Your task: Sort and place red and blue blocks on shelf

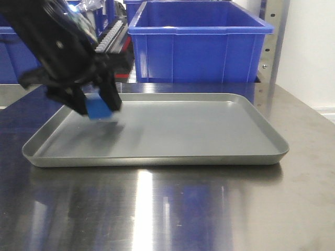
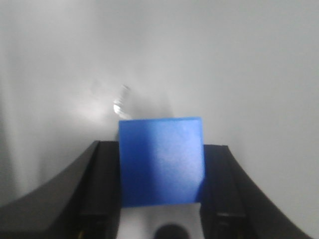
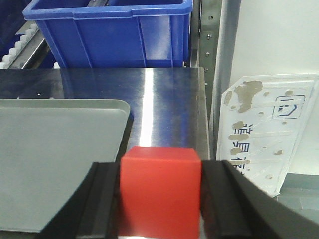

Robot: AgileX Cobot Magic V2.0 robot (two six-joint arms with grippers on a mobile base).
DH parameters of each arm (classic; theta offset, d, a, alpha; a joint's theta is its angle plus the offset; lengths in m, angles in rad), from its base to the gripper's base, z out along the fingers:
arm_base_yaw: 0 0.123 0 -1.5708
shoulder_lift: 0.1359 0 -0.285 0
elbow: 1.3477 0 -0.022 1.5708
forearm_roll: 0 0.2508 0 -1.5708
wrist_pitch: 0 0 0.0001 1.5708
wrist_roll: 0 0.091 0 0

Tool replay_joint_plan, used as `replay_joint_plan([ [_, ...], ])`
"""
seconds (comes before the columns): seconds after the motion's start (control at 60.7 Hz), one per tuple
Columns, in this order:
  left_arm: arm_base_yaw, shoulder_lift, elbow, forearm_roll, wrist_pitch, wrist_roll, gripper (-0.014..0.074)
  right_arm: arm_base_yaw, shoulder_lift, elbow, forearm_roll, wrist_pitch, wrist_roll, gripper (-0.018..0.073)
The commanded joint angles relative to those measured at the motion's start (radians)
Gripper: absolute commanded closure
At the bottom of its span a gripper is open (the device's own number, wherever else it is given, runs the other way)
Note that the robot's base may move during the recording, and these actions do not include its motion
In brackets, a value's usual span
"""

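My left gripper [image 1: 97, 107] is shut on the blue block [image 1: 98, 108] and holds it just over the far left part of the grey tray [image 1: 209, 151]. In the left wrist view the blue block [image 2: 160, 160] sits between the two black fingers [image 2: 99, 184], above the tray floor. My right gripper [image 3: 160, 199] is shut on the red block [image 3: 160, 191], above the steel tabletop just right of the tray's corner [image 3: 119, 107]; it is out of the front view. The shelf upright [image 3: 209, 35] stands behind.
A large blue bin [image 1: 199, 42] stands behind the tray, another [image 1: 10, 52] at the far left. A white perforated panel [image 3: 264, 129] leans beyond the table's right edge. Steel tabletop [image 1: 157, 209] lies in front of the tray.
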Motion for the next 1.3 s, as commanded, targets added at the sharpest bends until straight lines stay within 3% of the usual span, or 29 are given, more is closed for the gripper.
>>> replay_joint_plan([
  [0.0, 0.035, -0.120, -0.028, 0.010, -0.032, -0.005, 0.0469, -0.007, 0.001, -0.030, -0.009, -0.094, -0.001, 0.0499],
  [0.428, 0.270, -0.526, 0.045, 0.143, -0.007, -0.001, 0.0469, -0.007, 0.001, -0.030, -0.009, -0.094, -0.001, 0.0499],
  [0.56, 0.280, -0.656, 0.136, 0.174, -0.013, -0.001, 0.0469, -0.007, 0.001, -0.030, -0.009, -0.094, -0.001, 0.0499],
  [0.906, 0.280, -0.938, 0.445, 0.168, -0.111, -0.001, 0.0469, -0.007, 0.001, -0.030, -0.009, -0.094, -0.001, 0.0499],
  [1.285, 0.280, -1.103, 0.605, 0.195, -0.146, -0.001, 0.0469, -0.007, 0.001, -0.030, -0.009, -0.094, -0.001, 0.0499],
])
